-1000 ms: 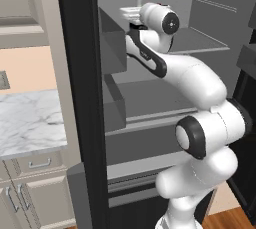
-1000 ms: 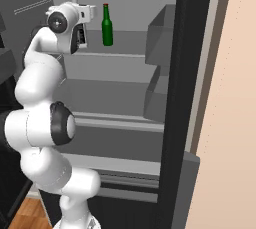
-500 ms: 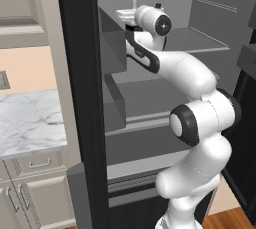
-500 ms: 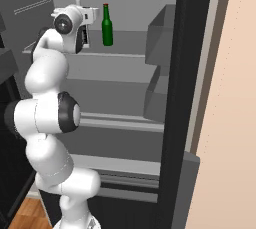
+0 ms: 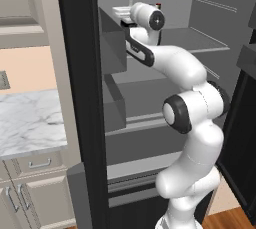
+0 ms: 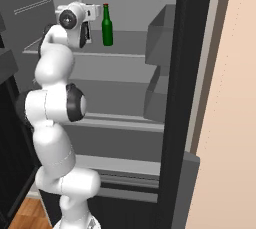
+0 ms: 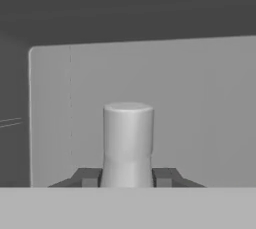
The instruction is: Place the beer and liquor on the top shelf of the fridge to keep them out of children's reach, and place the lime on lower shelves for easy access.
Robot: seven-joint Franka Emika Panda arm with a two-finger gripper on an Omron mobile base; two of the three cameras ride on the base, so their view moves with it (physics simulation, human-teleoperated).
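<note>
My gripper (image 7: 128, 177) is shut on the narrow white neck of the liquor (image 7: 128, 138), which rises between the two fingertips. It is held at the height of the fridge's top shelf (image 5: 196, 40), with the neck's tip (image 5: 131, 3) poking up beside the hand (image 5: 150, 18). The slim green beer (image 6: 107, 26) with its red cap stands upright on the top shelf (image 6: 127, 49), just right of the hand (image 6: 85, 14) and apart from it. The lime is out of view.
The fridge's black door edge (image 5: 75, 98) stands close on the left, with grey door bins (image 5: 112, 48) beside the hand. Lower grey shelves (image 6: 115, 98) lie below. A marble counter (image 5: 30, 123) and cabinet drawers sit outside, to the left.
The hand has shifted slightly left with the liquor in it, and the arm's elbow has risen. The beer has not moved.
</note>
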